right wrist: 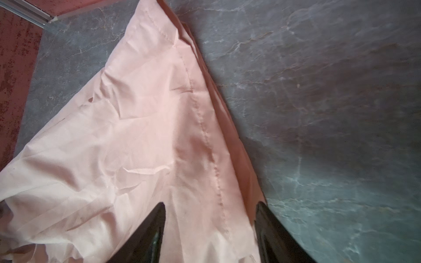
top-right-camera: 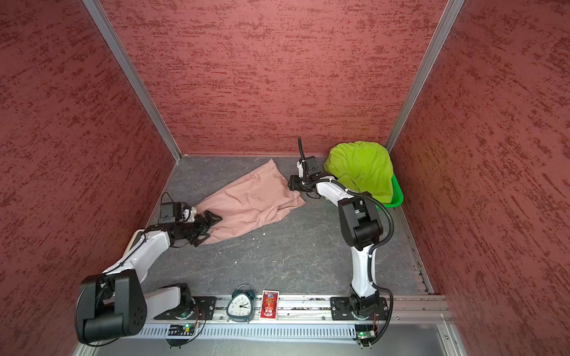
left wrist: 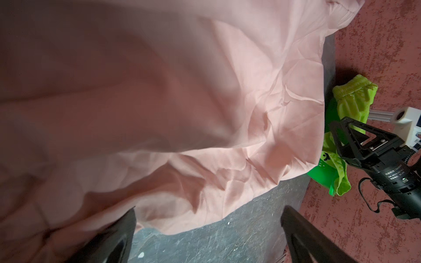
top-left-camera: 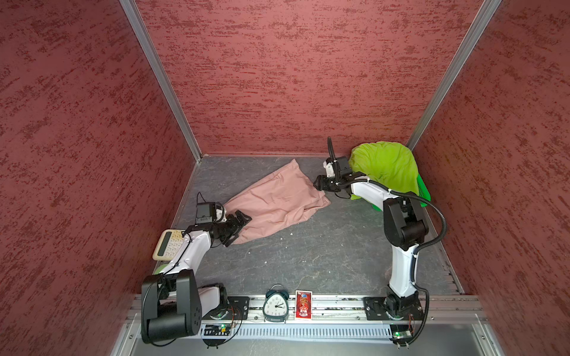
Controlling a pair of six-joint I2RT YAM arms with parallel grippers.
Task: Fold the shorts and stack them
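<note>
Thin matt cloth on a smooth stone-look tabletop [top-left-camera: 308,255] inside rough red walls [top-left-camera: 277,77].
I see the pink shorts [top-left-camera: 277,203] as thin woven cloth, matt with a faint sheen, creased, hem stitched; the lime green shorts [top-left-camera: 385,166] look soft and matt. The basket [top-left-camera: 424,188] is glossy perforated green plastic. The tabletop is marble-veined. The walls look like coarse plaster, edged by brushed metal rails [top-left-camera: 161,80]. The fingers [right wrist: 145,239] of the right gripper [right wrist: 210,205] are matt black plastic.

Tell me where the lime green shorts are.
In both top views, the lime green shorts are heaped on the green basket in the far right corner.
</note>
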